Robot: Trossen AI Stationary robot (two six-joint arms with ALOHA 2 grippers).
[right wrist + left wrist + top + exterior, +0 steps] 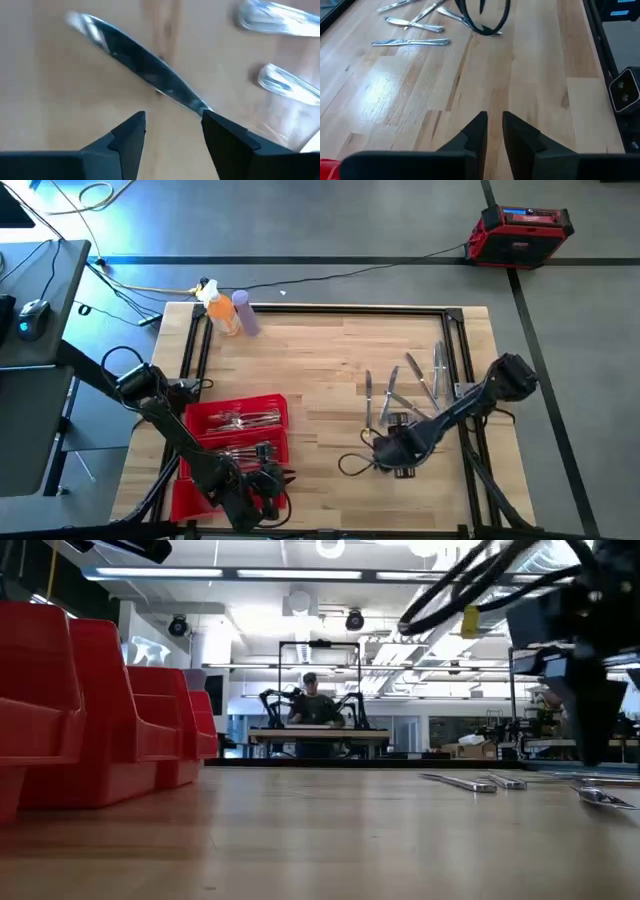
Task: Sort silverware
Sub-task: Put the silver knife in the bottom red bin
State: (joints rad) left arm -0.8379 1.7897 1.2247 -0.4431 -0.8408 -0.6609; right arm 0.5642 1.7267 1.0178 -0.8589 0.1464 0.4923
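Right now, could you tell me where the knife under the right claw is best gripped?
Grip the knife across its narrow middle, coming straight down from above. It lies flat on the table, diagonal between the open right claw fingers, so turn the wrist until they straddle it.

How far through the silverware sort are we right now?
Partly done. Some silverware already lies in the red tray. The right claw is open, low over a knife on the table. About five loose pieces remain there. The left claw waits near the tray, holding nothing.

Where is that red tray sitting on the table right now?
Seen from above, the red tray sits near the table's front left corner, with the left gripper beside its front right end.
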